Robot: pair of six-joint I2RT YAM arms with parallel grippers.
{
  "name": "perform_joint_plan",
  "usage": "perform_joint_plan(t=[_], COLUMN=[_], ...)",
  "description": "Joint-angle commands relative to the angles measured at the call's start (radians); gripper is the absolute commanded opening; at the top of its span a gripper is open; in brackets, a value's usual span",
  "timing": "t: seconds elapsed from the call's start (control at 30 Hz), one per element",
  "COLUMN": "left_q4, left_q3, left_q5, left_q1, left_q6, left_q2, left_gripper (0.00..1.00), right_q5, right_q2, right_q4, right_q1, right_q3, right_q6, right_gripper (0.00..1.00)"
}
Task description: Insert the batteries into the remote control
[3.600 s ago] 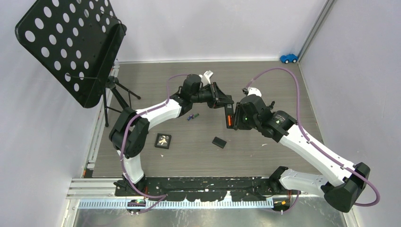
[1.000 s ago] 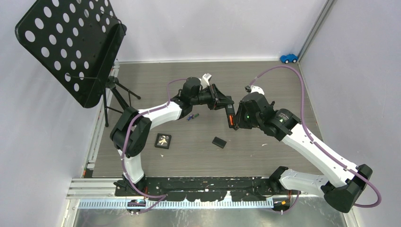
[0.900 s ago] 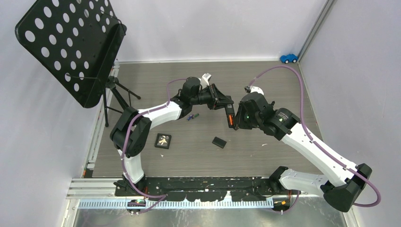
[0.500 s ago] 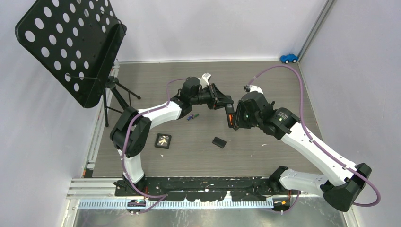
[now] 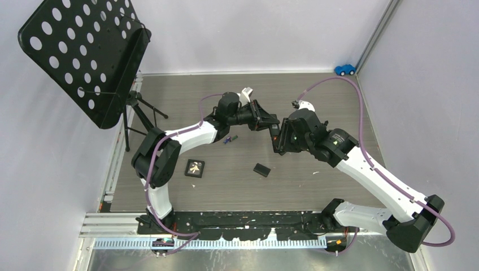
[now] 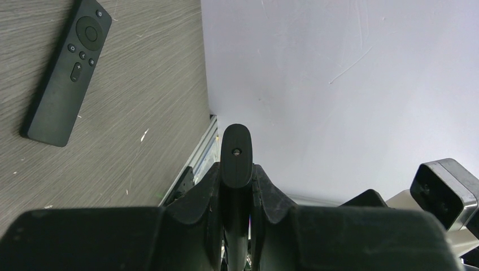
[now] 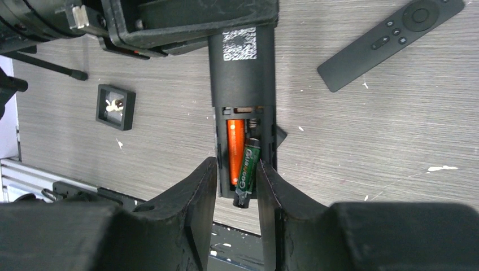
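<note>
My left gripper (image 5: 269, 121) is shut on a black remote (image 7: 243, 68) and holds it above the table; it is edge-on in the left wrist view (image 6: 236, 148). The remote's battery bay is open. An orange battery (image 7: 235, 148) lies in it. A dark green battery (image 7: 249, 169) sits tilted beside it, its end poking past the remote's end. My right gripper (image 7: 236, 168) is open and straddles that end, its right finger (image 7: 274, 195) against the green battery. Loose batteries (image 5: 229, 139) lie on the table. A black cover plate (image 5: 261, 169) lies nearer me.
A second black remote (image 7: 390, 42) lies on the table and also shows in the left wrist view (image 6: 65, 73). A small black framed square (image 5: 195, 167) lies left of the cover plate. A music stand (image 5: 85, 56) stands at far left. A blue toy car (image 5: 344, 69) sits at the far right corner.
My right gripper is still at the remote's open end, but the orange battery is now mostly covered in the top view. The left arm has shifted only slightly.
</note>
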Motion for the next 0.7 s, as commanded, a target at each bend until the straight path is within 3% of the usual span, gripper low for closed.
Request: perform_joint_plan(t=[0.0,0.33,0.5,0.67], left_q4=[0.063,0.063,0.177,0.368], left_q3=[-0.005,-0.006,-0.046,-0.096], left_q5=[0.024,0.020,-0.039,-0.115], left_q1=[0.006,0.006,0.011,0.010], left_q6=[-0.010,-0.022,-0.168,-0.395], left_q2=[-0.005,-0.010,-0.019,-0.004], left_gripper=[0.00,0.00,0.00,0.00], right_q5=[0.073,0.093,0.158,0.206], right_q2=[-0.042,-0.092,-0.225,-0.408], right_q4=[-0.016,0.018,0.110,0.242], right_q1=[-0.006,-0.006,-0.006,-0.006], right_q3=[0.045,0.022,-0.061,-0.200], right_q6=[0.016,0.024,0.160,0.358], right_gripper=[0.37,0.34,0.62,0.75])
